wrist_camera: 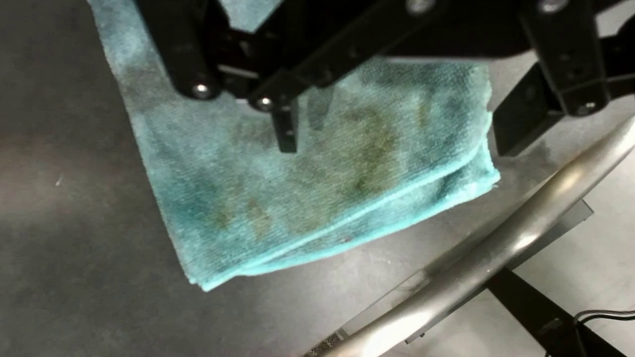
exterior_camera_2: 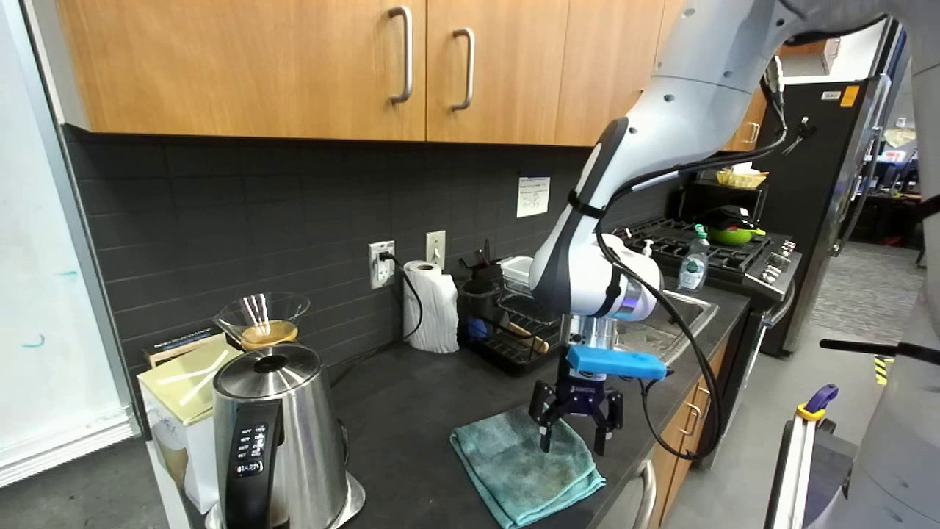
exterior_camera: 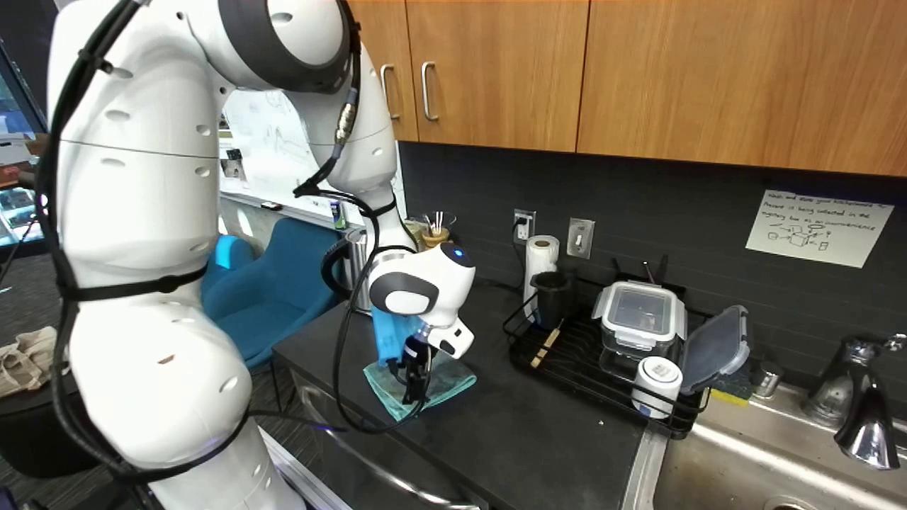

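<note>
1. The gripper (exterior_camera_2: pixel 573 443) points down with its fingers spread wide apart; nothing sits between them and nothing is gripped.
2. The teal cloth (exterior_camera_2: pixel 514 470), folded and stained, lies flat on the dark counter (exterior_camera_2: pixel 404 411). In an exterior view it spreads beneath the gripper and out to its near left.
3. The relation that matters is sideways: the gripper stands off-centre, toward the cloth's right border. In the wrist view one finger (wrist_camera: pixel 286 131) is above the cloth, while the opposite finger (wrist_camera: pixel 523 114) sits beyond the right border, over the counter. That border therefore passes beneath the gap between the two.
4. Whether the fingertip over the cloth touches it or hovers just above, I cannot tell.
5. The cloth looks close to square, so no long axis stands out. A doubled edge slants along its side facing the metal handle (wrist_camera: pixel 523 240), which lies to the right in the wrist view.
6. Only one arm (exterior_camera_2: pixel 705 106) is present; it reaches over from the right in an exterior view, so there is no nearer hand to choose.
7. Well apart stand the silver kettle (exterior_camera_2: pixel 312 426), near left, and the paper towel roll (exterior_camera_2: pixel 432 312), on the far side; the dish rack (exterior_camera: pixel 577 379) is to the right in an exterior view.
</note>
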Robot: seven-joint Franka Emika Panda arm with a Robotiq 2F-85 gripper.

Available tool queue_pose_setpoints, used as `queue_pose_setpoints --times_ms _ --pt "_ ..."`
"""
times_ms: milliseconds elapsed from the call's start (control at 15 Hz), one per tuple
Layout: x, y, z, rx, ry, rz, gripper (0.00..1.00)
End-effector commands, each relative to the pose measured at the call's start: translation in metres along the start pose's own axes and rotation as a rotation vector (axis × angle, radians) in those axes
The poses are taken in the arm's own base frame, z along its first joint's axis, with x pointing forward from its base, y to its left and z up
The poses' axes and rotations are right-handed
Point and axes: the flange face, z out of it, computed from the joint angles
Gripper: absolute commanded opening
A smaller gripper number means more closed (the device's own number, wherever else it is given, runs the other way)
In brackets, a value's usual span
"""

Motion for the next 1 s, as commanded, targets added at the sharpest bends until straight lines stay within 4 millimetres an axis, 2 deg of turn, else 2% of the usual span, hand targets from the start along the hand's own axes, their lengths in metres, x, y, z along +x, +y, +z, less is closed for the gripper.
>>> queue_pose_setpoints --times_ms 0,267,467,667,867,933 --pt "0.002 0.004 0.003 0.006 -0.007 0.009 1.0" --pt "0.004 0.01 0.006 0.007 -0.008 0.015 1.0" --pt "-0.005 0.017 0.004 0.007 0.022 -0.01 1.0" --pt "-0.014 0.025 0.005 -0.011 0.087 -0.136 1.0" --pt "-0.017 0.02 0.013 -0.006 0.102 -0.211 1.0" --pt "-0.011 0.022 0.016 -0.014 0.08 -0.162 1.0"
